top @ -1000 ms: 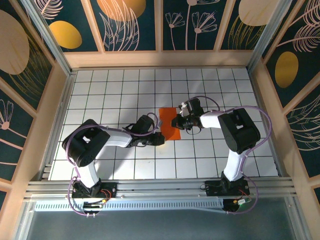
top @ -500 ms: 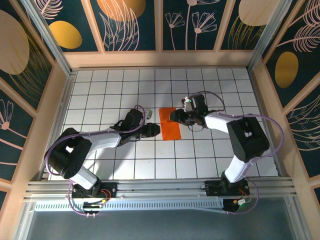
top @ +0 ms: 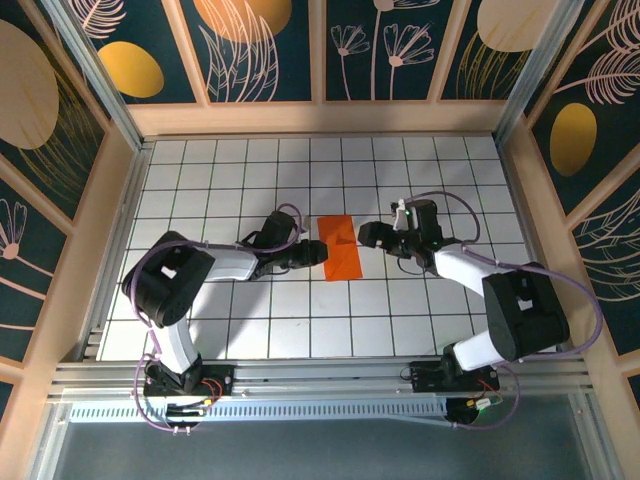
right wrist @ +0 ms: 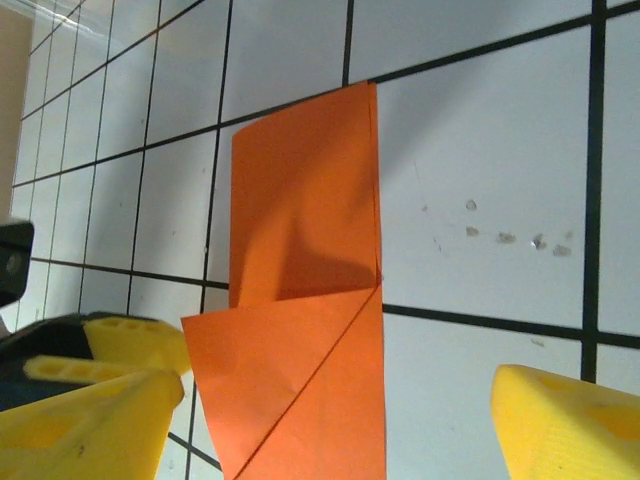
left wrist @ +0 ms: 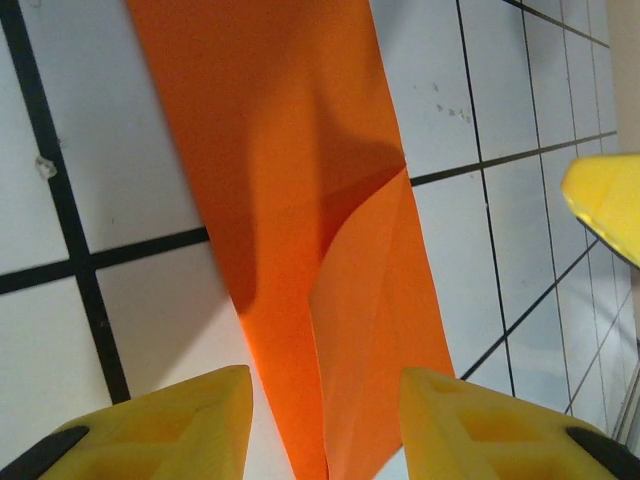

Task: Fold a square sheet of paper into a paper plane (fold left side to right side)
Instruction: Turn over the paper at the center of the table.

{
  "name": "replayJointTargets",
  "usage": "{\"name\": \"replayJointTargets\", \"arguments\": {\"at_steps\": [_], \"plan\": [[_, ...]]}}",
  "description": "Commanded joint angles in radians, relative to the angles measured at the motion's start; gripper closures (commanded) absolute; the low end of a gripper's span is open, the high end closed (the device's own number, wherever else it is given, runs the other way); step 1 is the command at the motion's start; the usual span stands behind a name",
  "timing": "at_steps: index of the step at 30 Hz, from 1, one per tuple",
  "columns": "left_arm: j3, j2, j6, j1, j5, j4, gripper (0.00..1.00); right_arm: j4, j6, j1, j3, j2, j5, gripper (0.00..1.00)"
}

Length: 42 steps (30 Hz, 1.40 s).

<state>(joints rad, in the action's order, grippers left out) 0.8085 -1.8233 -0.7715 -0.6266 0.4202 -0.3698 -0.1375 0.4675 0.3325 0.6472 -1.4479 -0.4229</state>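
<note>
The orange sheet of paper [top: 342,250] lies on the white grid table, folded into a narrow strip, with one corner turned over as a triangular flap [right wrist: 270,370]. My left gripper [top: 319,255] sits at the strip's left edge and is open. Its yellow fingers [left wrist: 170,430] straddle the near end of the paper [left wrist: 300,200] without pinching it. My right gripper [top: 367,235] hovers just off the strip's right edge, open, and the paper [right wrist: 310,230] lies ahead between its yellow fingers [right wrist: 570,420]. No finished paper plane is in view.
The white grid table [top: 250,330] is fenced by wooden walls [top: 320,118] on three sides. Both arms reach in from the near edge and nearly meet over the paper. The left gripper's fingers [right wrist: 130,340] show beside the flap in the right wrist view.
My right gripper has drawn back to the right, off the paper. My left gripper has moved up along the strip's left edge. The paper stays in place.
</note>
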Motion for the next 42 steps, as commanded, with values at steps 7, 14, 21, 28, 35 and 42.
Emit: {"name": "replayJointTargets", "arguments": {"at_steps": [7, 14, 21, 28, 35, 42], "plan": [[0.059, -0.071, 0.027, 0.004, 0.002, -0.048, 0.79, 0.004, -0.051, -0.008, -0.027, 0.037, -0.033, 0.20], [-0.035, 0.016, -0.006, 0.004, -0.026, -0.185, 1.00, -0.086, -0.029, -0.008, -0.035, 0.005, -0.153, 0.26], [-0.147, 0.082, -0.082, 0.004, -0.041, -0.357, 1.00, -0.192, 0.019, 0.027, -0.020, -0.075, -0.203, 0.24], [-0.179, 0.097, -0.096, 0.004, -0.052, -0.377, 1.00, -0.302, 0.069, 0.064, 0.029, -0.196, -0.206, 0.23], [-0.190, 0.095, -0.097, 0.005, -0.054, -0.379, 1.00, -0.355, 0.092, 0.098, 0.091, -0.298, -0.221, 0.24], [-0.185, 0.071, -0.100, 0.004, -0.060, -0.368, 1.00, -0.421, 0.130, 0.113, 0.120, -0.348, -0.246, 0.28]]}}
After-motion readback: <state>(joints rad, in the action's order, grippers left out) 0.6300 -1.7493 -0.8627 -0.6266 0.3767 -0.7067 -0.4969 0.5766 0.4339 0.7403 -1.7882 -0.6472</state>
